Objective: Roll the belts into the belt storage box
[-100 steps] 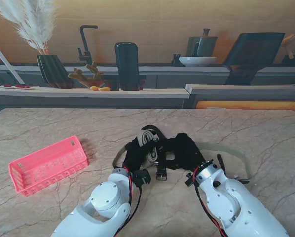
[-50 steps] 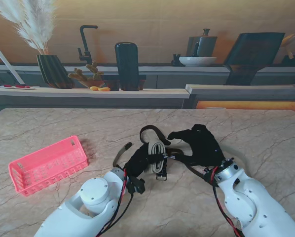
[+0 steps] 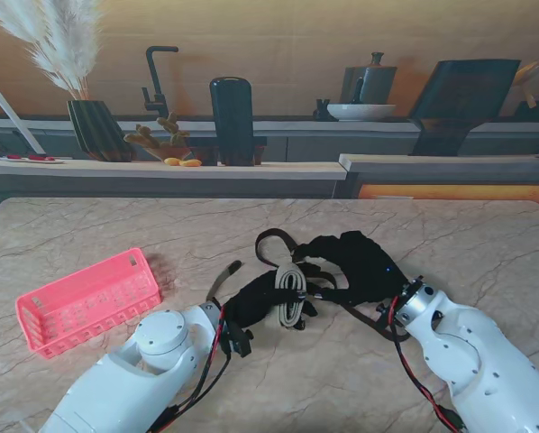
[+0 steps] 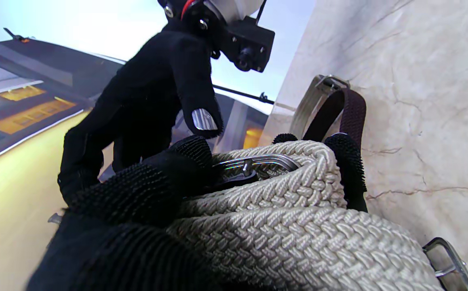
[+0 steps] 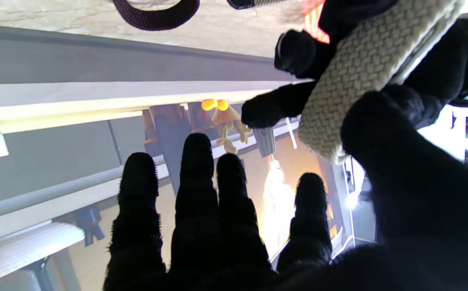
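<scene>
Two belts meet near the middle of the marbled beige stone table (image 3: 450,234): a cream woven braided belt (image 3: 290,290) coiled into a thick, ribbed roll with a silver metal buckle, and a dark brown woven belt (image 3: 271,242) whose strap arches up in a loop just beyond it, toward the table's far edge. In the left wrist view the cream roll (image 4: 298,238) shows a chunky plaited weave, its buckle bar (image 4: 258,160) tucked into the top of the coil, and the brown strap (image 4: 349,111) stands beside it against the stone. The black-gloved left hand (image 3: 251,302) is wrapped around the roll from the robot's left, its nubbly fabric fingers (image 4: 349,169) curled over the coil's edge and gripping it. The black-gloved right hand (image 3: 360,263) comes in from the right; its thumb hovers just short of the cream roll (image 5: 363,68) while its four long fingers (image 5: 195,190) stretch straight out, clear of the belt. Well apart, toward the left edge of the table, lies the pink plastic lattice storage box (image 3: 87,300), long, shallow and rectangular.
</scene>
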